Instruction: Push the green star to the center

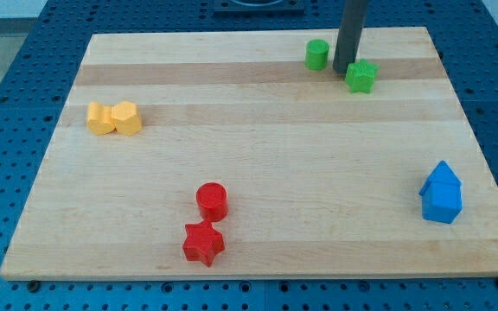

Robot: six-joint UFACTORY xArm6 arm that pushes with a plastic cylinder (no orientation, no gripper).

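Note:
The green star (pixel 362 77) lies near the view's top right on the wooden board (pixel 258 164). My tip (pixel 342 69) is the lower end of the dark rod; it stands just to the left of the star, touching or nearly touching its upper left side. A green cylinder (pixel 317 54) stands a little to the left of the tip, so the tip is between the two green blocks.
Two yellow blocks (pixel 114 118) sit side by side at the view's left. A red cylinder (pixel 212 200) and a red star (pixel 203 244) sit at the bottom middle. Two blue blocks (pixel 442 193) sit together at the right edge.

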